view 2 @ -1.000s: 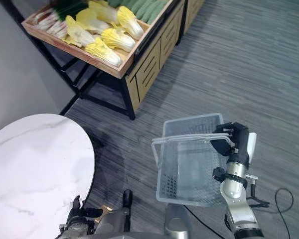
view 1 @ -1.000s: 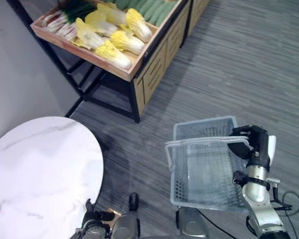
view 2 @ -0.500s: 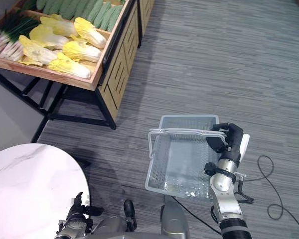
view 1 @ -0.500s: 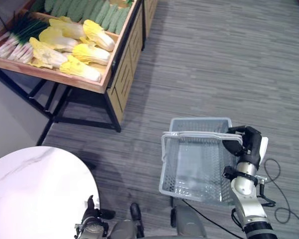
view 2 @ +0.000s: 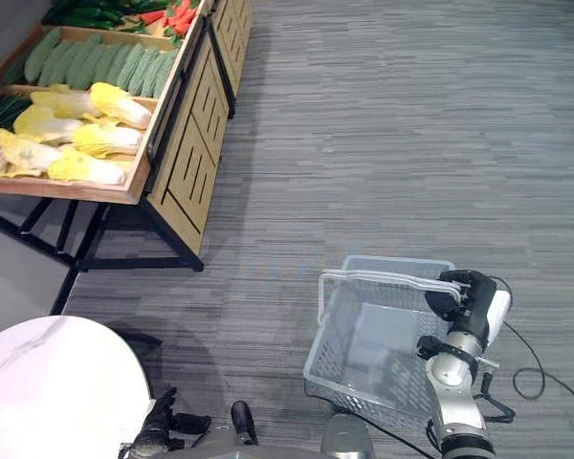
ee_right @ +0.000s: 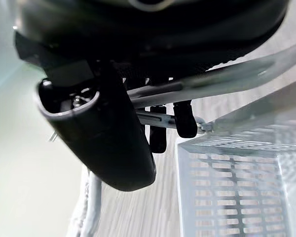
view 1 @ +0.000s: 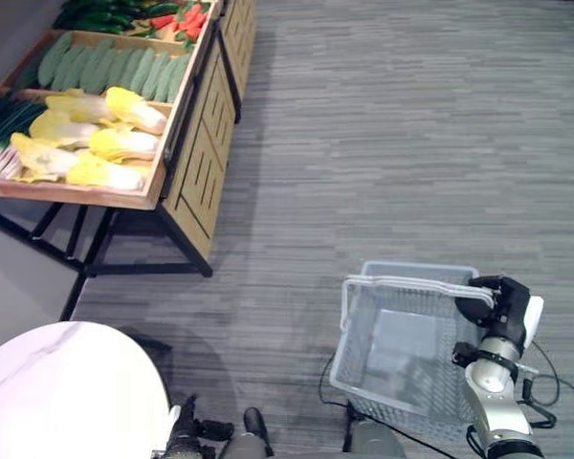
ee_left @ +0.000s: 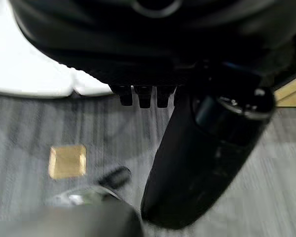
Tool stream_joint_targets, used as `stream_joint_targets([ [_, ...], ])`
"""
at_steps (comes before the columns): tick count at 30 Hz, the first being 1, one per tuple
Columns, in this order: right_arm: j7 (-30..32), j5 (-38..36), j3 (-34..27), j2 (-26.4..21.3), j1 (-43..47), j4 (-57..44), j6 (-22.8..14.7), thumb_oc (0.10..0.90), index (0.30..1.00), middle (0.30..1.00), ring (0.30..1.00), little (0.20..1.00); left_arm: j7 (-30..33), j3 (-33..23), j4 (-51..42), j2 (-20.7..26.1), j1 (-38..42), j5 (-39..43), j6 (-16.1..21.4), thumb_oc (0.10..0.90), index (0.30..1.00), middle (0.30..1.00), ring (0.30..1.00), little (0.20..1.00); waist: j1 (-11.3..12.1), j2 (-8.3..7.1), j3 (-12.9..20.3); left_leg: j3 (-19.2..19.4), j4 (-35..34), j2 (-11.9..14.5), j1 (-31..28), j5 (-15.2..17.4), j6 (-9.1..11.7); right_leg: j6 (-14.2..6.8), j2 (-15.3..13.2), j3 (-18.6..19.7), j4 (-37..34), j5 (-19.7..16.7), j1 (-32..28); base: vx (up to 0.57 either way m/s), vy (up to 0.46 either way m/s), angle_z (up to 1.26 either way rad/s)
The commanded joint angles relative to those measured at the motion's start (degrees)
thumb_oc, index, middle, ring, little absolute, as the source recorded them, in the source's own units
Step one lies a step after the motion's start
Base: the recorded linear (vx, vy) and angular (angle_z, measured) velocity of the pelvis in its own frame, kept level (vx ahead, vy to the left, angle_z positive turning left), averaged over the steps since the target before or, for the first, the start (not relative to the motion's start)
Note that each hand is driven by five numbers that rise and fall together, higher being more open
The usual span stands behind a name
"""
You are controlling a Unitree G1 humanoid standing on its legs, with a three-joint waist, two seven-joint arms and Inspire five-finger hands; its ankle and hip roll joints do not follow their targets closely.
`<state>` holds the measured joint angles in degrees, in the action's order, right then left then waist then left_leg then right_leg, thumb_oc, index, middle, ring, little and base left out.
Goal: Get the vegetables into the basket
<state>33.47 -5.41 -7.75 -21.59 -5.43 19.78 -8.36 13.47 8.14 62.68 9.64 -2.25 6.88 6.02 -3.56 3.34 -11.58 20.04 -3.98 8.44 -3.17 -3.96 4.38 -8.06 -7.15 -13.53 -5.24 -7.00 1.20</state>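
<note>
Basket (view 1: 402, 349) hangs empty from the right hand (view 1: 502, 296), fingers curled round its handle (view 1: 411, 284); right wrist view confirms the fingers (ee_right: 180, 118) hooked over the handle bars. Basket sits over the floor (view 1: 383, 143), well apart from the produce. Vegetables all sit on the wooden stand (view 1: 187, 153) at far left: cabbages (view 1: 100, 143) in the near tray, cucumbers (view 1: 105, 67) in the next one back, scallions (view 1: 5, 120) at the left edge, and red and dark green produce (view 1: 172, 14) in the furthest tray, too small to identify. Left hand (view 1: 187, 435) shows low at the bottom edge beside a round white desk (view 1: 67, 392); the left wrist view shows the thumb (ee_left: 202, 148) and short finger ends (ee_left: 143, 96) with nothing between them, so it looks relaxed and empty. Progress: nothing in the basket yet, so the task looks barely started; judging from this, what is left is closing in on the stand, picking vegetables with the free left hand and dropping them in. Labels: no readable writing or brand marks on basket, stand or desk.
</note>
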Motion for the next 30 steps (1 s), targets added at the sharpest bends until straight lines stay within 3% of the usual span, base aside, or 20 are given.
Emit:
stream_joint_targets([
  [1, -1.5, 0.4, -3.6, -2.9, 5.8, -7.7, -5.8, 0.400, 0.300, 0.300, 0.300, 0.300, -2.3, -0.5, 0.3, 2.8, 2.1, 3.1, 1.9, 0.900, 1.000, 1.000, 1.000, 1.000, 0.5, -2.46, 1.1, -3.9, 2.8, -1.5, 0.1, 4.1, 1.0, -3.4, -3.3, 1.4, 0.9, 3.0, -0.9, 0.08, -0.105, -0.08],
  [9, -3.2, 1.1, -4.6, -4.7, 6.3, -7.3, -5.5, 0.400, 0.300, 0.300, 0.300, 0.300, -4.1, -0.4, 0.7, 4.0, 3.0, 1.9, 1.9, 0.900, 1.000, 1.000, 1.000, 1.000, -0.3, -1.12, 1.5, -3.7, 1.9, -0.5, -1.2, 3.4, 2.0, -2.7, -2.2, 1.8, 0.9, 4.1, -1.9, 0.05, -0.065, -0.03],
  [12, -3.3, 1.5, -5.0, -5.1, 6.0, -8.3, -5.6, 0.400, 0.300, 0.300, 0.300, 0.300, -3.3, -1.4, 1.4, 4.3, 3.3, 2.7, 1.7, 0.900, 1.000, 1.000, 1.000, 1.000, -0.6, -0.43, 0.6, -4.3, 3.4, 0.9, -0.5, 3.2, 2.5, -1.1, -1.4, 2.3, 6.5, 7.0, 0.2, 0.05, -0.217, 0.03],
  [14, -2.9, 2.1, -5.8, -5.0, 3.8, -11.5, -6.7, 0.400, 0.300, 0.300, 0.300, 0.300, -2.6, -2.3, 1.2, 4.5, 3.7, 2.3, 1.5, 0.900, 1.000, 1.000, 1.000, 1.000, -0.7, -0.54, -0.9, -7.2, 14.0, 2.7, 3.6, 2.1, 3.8, 0.9, -0.3, 2.1, 6.5, 8.8, -0.8, 0.06, -0.285, 0.11],
  [15, -2.9, 2.0, -6.0, -5.3, 3.7, -12.0, -6.9, 0.400, 0.300, 0.300, 0.300, 0.300, -2.5, -2.3, 0.7, 4.5, 3.8, 2.7, 1.7, 0.900, 1.000, 1.000, 1.000, 1.000, -0.5, -0.94, -1.9, -8.8, 18.9, 2.6, 5.8, 1.2, 4.2, 1.5, -0.1, 2.2, 6.6, 9.1, -1.3, 0.01, -0.151, 0.30],
  [16, -2.8, 1.9, -5.7, -5.3, 3.8, -12.3, -7.2, 0.400, 0.300, 0.300, 0.300, 0.300, -2.1, -2.2, 0.3, 4.4, 3.9, 3.2, 1.9, 0.900, 1.000, 1.000, 1.000, 1.000, 0.5, -1.13, -3.0, -12.4, 21.3, 1.0, 7.2, 0.5, 4.5, 1.6, -0.1, 2.7, 6.8, 9.4, -1.6, 0.01, -0.089, 0.32],
  [18, -2.2, 1.5, -5.6, -5.3, 4.2, -11.9, -7.8, 0.400, 0.300, 0.300, 0.300, 0.300, -1.3, -2.1, 0.5, 4.3, 4.4, 3.9, 2.0, 0.900, 1.000, 1.000, 1.000, 1.000, 1.6, -1.78, -3.7, -18.4, 17.6, -3.2, 10.9, 2.2, 3.9, 1.2, -0.6, 3.4, 6.2, 9.5, -1.9, 0.06, -0.016, -0.19],
  [19, -2.2, 1.2, -5.7, -5.3, 4.0, -11.7, -7.9, 0.400, 0.300, 0.300, 0.300, 0.300, -1.2, -2.2, 0.7, 4.1, 4.4, 4.1, 1.9, 0.900, 1.000, 1.000, 1.000, 1.000, 1.8, -1.98, -3.7, -19.6, 15.0, -3.5, 12.0, 2.9, 3.3, 0.9, -0.6, 3.9, 6.1, 9.5, -2.0, 0.14, 0.025, -0.37],
  [21, -1.8, 1.4, -5.6, -5.6, 3.8, -11.4, -7.9, 0.400, 0.300, 0.300, 0.300, 0.300, -0.6, -2.1, 1.6, 4.2, 4.4, 3.9, 1.9, 0.900, 1.000, 1.000, 1.000, 1.000, 2.0, -1.76, -3.5, -20.3, 9.3, -1.3, 13.8, -0.6, 3.2, 0.3, -0.4, 4.6, 5.9, 9.9, -2.5, 0.19, 0.101, -0.14],
  [23, -1.4, 1.7, -4.9, -6.2, 4.2, -11.0, -7.6, 0.400, 0.300, 0.300, 0.300, 0.300, 0.2, -2.2, 2.8, 4.1, 3.8, 3.1, 1.6, 0.900, 1.000, 1.000, 1.000, 1.000, 3.3, -1.47, -2.8, -22.7, 4.6, -1.2, 14.3, -3.8, 4.1, -0.3, -0.2, 6.8, 5.2, 10.9, -4.0, 0.37, 0.285, -0.36],
  [26, -1.8, 2.2, -4.8, -6.0, 4.0, -10.6, -6.7, 0.400, 0.300, 0.300, 0.300, 0.300, 0.2, -2.2, 3.6, 4.1, 3.6, 2.9, 1.4, 0.900, 1.000, 1.000, 1.000, 1.000, 3.6, -1.79, -2.2, -20.6, 3.5, -1.9, 12.6, -2.8, 3.0, -1.0, -1.2, 8.3, 5.6, 11.3, -4.6, 0.23, 0.267, -0.69],
  [30, -1.7, 2.5, -4.2, -4.7, 5.7, -9.1, -5.8, 0.400, 0.300, 0.300, 0.300, 0.300, 0.6, -1.8, 4.0, 4.4, 4.6, 2.6, 1.5, 0.900, 1.000, 1.000, 1.000, 1.000, 3.9, -3.53, -2.2, -17.9, 5.0, -4.0, 11.9, 0.0, 0.4, -3.0, -4.3, 10.3, 6.5, 9.9, -3.5, 0.12, 0.231, -0.58],
])
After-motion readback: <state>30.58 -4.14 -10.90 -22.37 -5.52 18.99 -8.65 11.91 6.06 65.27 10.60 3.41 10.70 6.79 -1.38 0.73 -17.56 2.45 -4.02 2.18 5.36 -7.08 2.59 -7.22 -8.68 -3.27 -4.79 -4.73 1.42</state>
